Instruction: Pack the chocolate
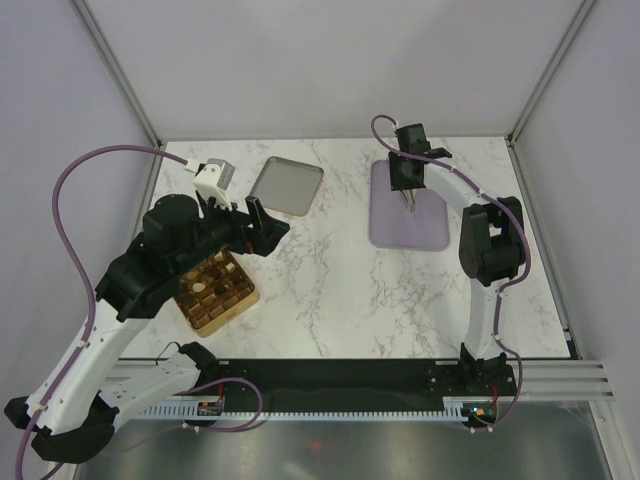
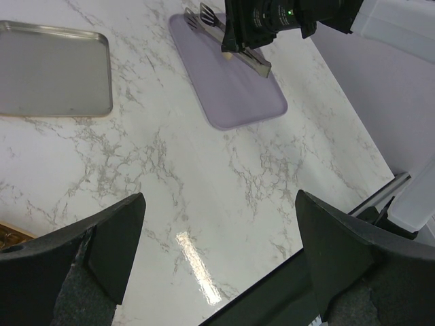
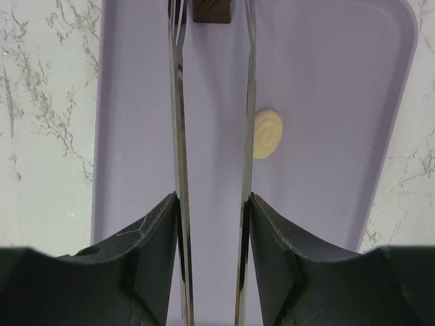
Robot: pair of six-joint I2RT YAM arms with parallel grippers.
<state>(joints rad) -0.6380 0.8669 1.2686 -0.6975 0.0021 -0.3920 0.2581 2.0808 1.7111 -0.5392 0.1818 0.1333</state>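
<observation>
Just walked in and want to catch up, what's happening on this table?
The right gripper holds metal tongs over the lilac tray, their tips either side of a dark chocolate piece; a cream piece lies beside them. The left gripper hangs open above the table near the gold box, holding nothing.

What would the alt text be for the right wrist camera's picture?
The right gripper clamps metal tongs that reach out over a lilac tray, a dark brown chocolate between their tips. A cream-white chocolate lies on the tray beside them.
</observation>
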